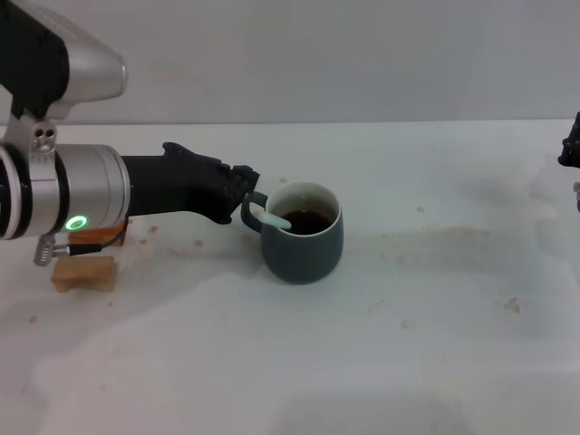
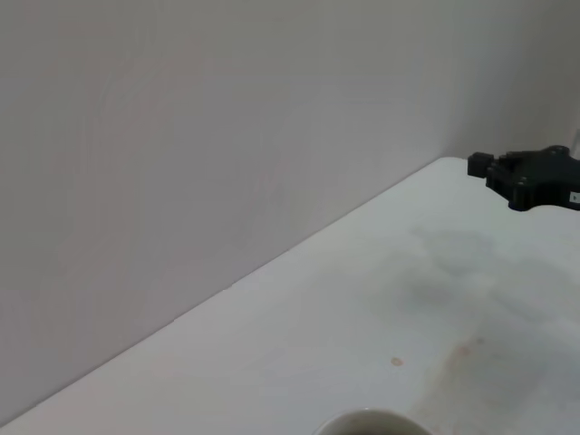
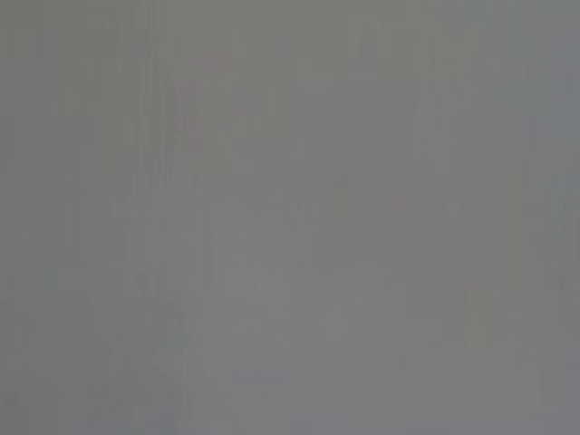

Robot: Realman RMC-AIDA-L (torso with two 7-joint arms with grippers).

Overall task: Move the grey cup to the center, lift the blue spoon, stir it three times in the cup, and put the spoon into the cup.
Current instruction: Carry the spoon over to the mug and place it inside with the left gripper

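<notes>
The left arm reaches in low from the table's left edge toward its middle, its left gripper (image 1: 246, 198) pointing rightward. The right gripper (image 1: 570, 145) sits at the table's right edge.

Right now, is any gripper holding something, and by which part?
It cannot be told: the left gripper is at the grey cup handle; the blue spoon leans inside.

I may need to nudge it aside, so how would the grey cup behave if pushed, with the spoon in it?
The grey cup looks squat and broad-based, so it would probably slide rather than tip. The dark liquid inside could slosh over. The blue spoon leans loosely on the rim beside the left claw and might shift or rattle.
</notes>
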